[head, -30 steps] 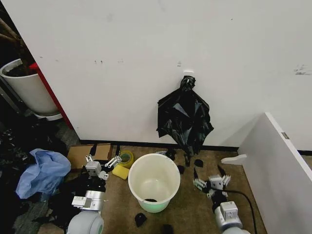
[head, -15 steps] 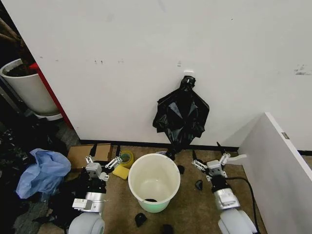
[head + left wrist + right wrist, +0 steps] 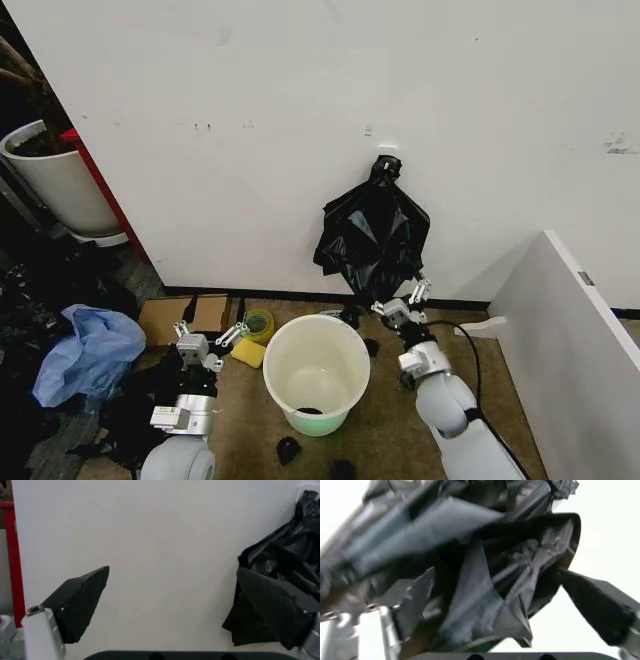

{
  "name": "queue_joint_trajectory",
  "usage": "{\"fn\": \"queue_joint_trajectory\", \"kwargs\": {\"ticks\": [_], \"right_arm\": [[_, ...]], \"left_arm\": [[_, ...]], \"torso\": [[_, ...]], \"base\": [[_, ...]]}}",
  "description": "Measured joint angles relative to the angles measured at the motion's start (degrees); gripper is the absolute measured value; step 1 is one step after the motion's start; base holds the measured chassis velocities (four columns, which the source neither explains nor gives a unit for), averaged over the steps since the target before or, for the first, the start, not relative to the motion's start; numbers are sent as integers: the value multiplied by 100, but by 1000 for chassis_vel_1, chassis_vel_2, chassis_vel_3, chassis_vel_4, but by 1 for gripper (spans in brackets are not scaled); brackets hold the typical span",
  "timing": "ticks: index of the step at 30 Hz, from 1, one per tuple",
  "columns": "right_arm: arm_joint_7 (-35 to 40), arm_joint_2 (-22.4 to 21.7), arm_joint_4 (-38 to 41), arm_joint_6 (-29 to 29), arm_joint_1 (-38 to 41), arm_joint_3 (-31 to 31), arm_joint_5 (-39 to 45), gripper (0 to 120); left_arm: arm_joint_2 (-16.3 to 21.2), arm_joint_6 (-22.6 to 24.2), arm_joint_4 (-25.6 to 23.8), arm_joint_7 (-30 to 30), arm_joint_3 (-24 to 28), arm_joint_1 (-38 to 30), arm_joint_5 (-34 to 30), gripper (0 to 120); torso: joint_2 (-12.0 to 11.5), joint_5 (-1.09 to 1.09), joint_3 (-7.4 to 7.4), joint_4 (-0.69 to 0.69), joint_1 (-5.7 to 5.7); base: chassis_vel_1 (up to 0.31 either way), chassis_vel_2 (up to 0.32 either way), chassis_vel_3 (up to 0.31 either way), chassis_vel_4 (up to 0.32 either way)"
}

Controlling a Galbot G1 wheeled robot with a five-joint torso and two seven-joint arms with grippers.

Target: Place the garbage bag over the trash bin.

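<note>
Black film of the bag (image 3: 470, 573) hangs between the right gripper's (image 3: 402, 303) spread fingers (image 3: 592, 607), which have not closed. They should close on one free edge only, above the hem, then pull off the wall clip (image 3: 386, 150). The bin (image 3: 316, 372) stands on the floor beside and below them. The left gripper (image 3: 208, 340), fingers open, idles beside the bin. Layers are probably several; the blur hides which is outermost.
</note>
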Motion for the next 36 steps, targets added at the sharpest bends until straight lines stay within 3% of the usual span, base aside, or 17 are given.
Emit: {"fn": "queue_joint_trajectory", "kwargs": {"ticks": [14, 20, 22, 24, 26, 29, 36], "right_arm": [[302, 111, 44, -502, -230, 129, -711, 40], [322, 141, 72, -471, -247, 128, -256, 14], [322, 141, 72, -471, -247, 128, -256, 14], [275, 150, 24, -429, -199, 130, -30, 2], [263, 160, -19, -386, -162, 127, 185, 0], [248, 171, -23, -227, -148, 83, 689, 0], [-644, 73, 554, 633, -258, -366, 4254, 0]], "left_arm": [[2, -40, 14, -18, 36, 32, 23, 100], [53, -43, -27, -18, 59, 27, 32, 100], [53, -43, -27, -18, 59, 27, 32, 100], [74, -31, -46, -18, 67, 1, 32, 100], [96, -19, -49, -18, 73, -17, 26, 100], [158, -17, -47, -6, 91, -57, -2, 100], [802, -522, 206, 1149, 305, -676, -868, 100]], "torso": [[0, 1, 0, 0, 0], [0, 1, 0, 0, 0], [0, 1, 0, 0, 0], [0, 1, -1, 1, 0], [0, 1, 0, 1, 0], [0, 0, 0, 1, 0], [0, -1, 0, 1, 0]], "base": [[0, 0, 0, 0], [0, 0, 0, 0], [0, 0, 0, 0], [0, 0, 0, 0], [0, 0, 0, 0], [0, 0, 0, 0], [0, 0, 0, 0]]}}
